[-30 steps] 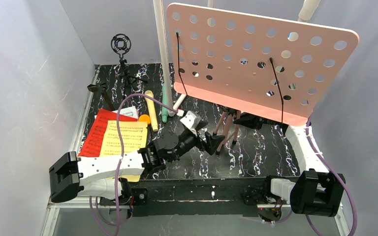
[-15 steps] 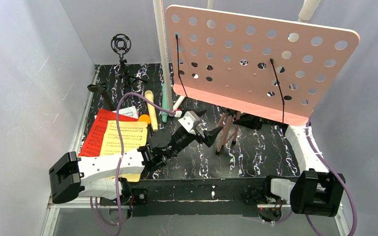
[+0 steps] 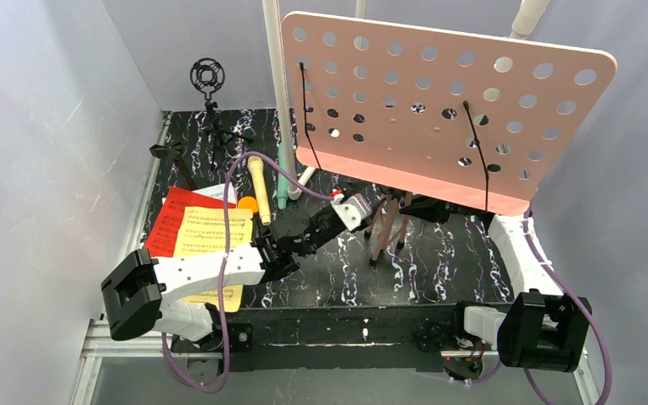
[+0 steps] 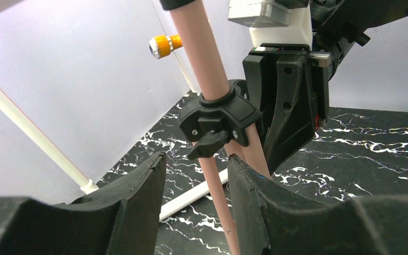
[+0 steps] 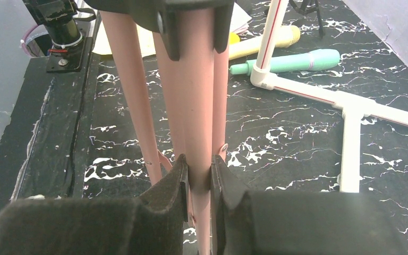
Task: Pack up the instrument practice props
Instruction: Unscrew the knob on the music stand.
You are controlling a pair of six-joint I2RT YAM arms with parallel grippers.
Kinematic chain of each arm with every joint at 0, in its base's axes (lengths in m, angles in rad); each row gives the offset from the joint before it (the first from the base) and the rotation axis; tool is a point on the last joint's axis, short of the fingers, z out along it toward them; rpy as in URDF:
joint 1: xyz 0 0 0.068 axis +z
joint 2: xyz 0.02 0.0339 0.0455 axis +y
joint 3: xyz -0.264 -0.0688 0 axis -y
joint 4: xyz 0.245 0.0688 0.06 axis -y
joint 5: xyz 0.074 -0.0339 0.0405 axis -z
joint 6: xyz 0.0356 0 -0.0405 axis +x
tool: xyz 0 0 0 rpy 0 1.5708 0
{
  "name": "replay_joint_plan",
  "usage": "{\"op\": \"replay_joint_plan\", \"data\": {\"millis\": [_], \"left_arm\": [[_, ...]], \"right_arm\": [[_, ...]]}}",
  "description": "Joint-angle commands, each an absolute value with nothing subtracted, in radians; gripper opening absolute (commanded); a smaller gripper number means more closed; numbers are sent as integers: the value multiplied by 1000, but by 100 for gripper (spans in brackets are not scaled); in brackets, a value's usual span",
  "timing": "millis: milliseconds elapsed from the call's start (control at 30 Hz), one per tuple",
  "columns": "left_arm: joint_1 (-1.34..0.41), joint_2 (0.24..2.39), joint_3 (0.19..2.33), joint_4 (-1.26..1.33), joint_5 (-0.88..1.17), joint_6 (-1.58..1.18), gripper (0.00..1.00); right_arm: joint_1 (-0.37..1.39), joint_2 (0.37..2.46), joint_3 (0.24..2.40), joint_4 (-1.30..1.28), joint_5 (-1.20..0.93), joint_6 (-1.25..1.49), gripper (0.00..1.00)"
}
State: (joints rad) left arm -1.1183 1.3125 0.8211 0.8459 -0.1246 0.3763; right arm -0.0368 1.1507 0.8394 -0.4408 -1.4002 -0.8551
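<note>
We find our right claw (image 5: 197, 178) clenched on a leg of the pink hole-punched music stand (image 3: 426, 179), our left claw (image 4: 195, 202) partly open at the stand's clamp knob.

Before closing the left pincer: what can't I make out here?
Right wrist view: the right pincer clamps a pink tube of the music stand; the top edge cuts off which tube.
Top view: the desk hides that pincer and the tripod hub.
Left wrist view: the left pincer is at the clamp knob in front of a leg; the bottom edge cuts off its foot.
Top view: the red folder lies partly under the yellow sheet; print too small.
</note>
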Motion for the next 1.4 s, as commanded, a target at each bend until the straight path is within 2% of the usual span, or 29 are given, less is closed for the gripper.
{"op": "replay_joint_plan", "data": {"millis": [0, 167, 300, 533, 667, 933, 1100, 1267, 1367], "left_arm": [[-1109, 1325, 884, 896, -66, 439, 45], [-1109, 1335, 884, 896, -51, 429, 46], [-1109, 1350, 889, 895, -49, 417, 41], [-1109, 1356, 901, 894, -74, 349, 11], [-1109, 1320, 915, 820, -198, 129, 4], [-1109, 1271, 940, 665, -256, -399, 3], [-1109, 1274, 959, 626, -299, -676, 9], [-1109, 1251, 963, 623, -320, -782, 34], [-1109, 1229, 958, 619, -291, -720, 43]], "right_arm": [[-28, 1137, 824, -489, -1467, -785, 1], [-28, 1139, 821, -485, -1468, -781, 1], [-28, 1137, 821, -484, -1468, -781, 1], [-28, 1134, 817, -483, -1465, -779, 1], [-28, 1131, 812, -480, -1463, -779, 1], [-28, 1129, 801, -462, -1459, -765, 1], [-28, 1129, 799, -459, -1457, -761, 1], [-28, 1127, 799, -457, -1454, -757, 1], [-28, 1127, 799, -454, -1454, -755, 1]]}}
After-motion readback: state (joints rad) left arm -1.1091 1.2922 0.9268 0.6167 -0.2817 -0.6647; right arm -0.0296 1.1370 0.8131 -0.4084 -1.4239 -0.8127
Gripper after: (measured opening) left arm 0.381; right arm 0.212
